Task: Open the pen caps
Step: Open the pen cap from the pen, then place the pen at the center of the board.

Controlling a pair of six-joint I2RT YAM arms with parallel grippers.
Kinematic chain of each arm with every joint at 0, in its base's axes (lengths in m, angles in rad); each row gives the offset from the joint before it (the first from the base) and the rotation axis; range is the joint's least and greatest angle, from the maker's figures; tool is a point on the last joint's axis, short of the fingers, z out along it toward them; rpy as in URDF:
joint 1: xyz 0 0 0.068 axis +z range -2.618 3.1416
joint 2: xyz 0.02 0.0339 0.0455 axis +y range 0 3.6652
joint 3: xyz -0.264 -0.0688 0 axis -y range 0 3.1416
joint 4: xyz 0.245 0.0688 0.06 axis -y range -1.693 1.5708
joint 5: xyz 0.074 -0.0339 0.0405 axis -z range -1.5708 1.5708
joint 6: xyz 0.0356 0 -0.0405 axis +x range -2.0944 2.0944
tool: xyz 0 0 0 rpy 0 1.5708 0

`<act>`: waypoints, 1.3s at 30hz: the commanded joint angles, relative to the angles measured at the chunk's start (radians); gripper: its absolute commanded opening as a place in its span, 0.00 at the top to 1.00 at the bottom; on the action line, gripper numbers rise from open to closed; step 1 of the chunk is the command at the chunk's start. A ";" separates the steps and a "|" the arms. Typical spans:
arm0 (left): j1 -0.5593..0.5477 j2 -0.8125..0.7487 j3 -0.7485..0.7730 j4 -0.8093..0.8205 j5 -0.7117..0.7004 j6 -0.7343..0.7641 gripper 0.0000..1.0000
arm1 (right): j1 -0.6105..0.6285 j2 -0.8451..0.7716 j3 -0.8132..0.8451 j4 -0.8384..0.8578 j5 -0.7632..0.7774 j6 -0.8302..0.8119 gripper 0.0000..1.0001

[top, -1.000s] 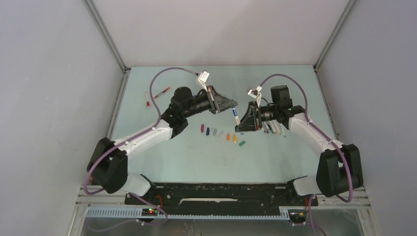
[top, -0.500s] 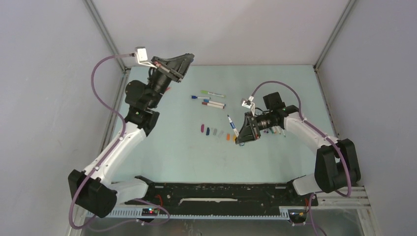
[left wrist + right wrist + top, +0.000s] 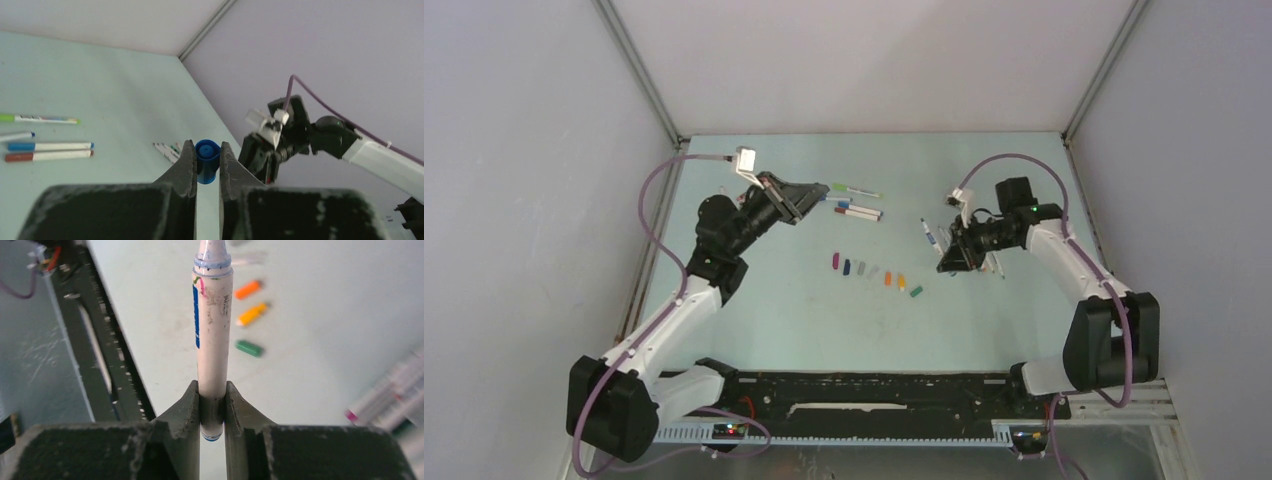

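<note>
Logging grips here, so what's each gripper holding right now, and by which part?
The left gripper pinches a blue pen cap by its sides. The right gripper clamps a white pen near one end, the rest sticking out ahead.

Pen caps [image 3: 874,271] lie in a row on the table [image 3: 784,320].

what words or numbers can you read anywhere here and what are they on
No text is readable in any view.
On the pen in the right gripper: dark print along the white barrel, too smudged to read.
On the loose pens in the left wrist view: faint barrel markings, too small to read.
</note>
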 commanded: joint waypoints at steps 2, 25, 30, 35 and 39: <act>-0.066 -0.023 -0.040 -0.073 0.081 0.060 1.00 | -0.150 -0.021 0.035 0.043 0.188 0.044 1.00; -0.420 0.168 -0.033 -0.156 -0.059 0.167 1.00 | -0.465 0.180 0.037 0.130 0.563 0.179 0.96; -0.451 0.206 -0.024 -0.149 -0.070 0.168 1.00 | -0.476 0.212 0.037 0.137 0.570 0.194 0.93; -0.477 0.240 -0.002 -0.158 -0.081 0.171 1.00 | -0.476 0.261 0.048 0.127 0.572 0.195 0.91; -0.499 0.263 0.011 -0.160 -0.090 0.174 1.00 | -0.477 0.301 0.057 0.121 0.579 0.191 0.89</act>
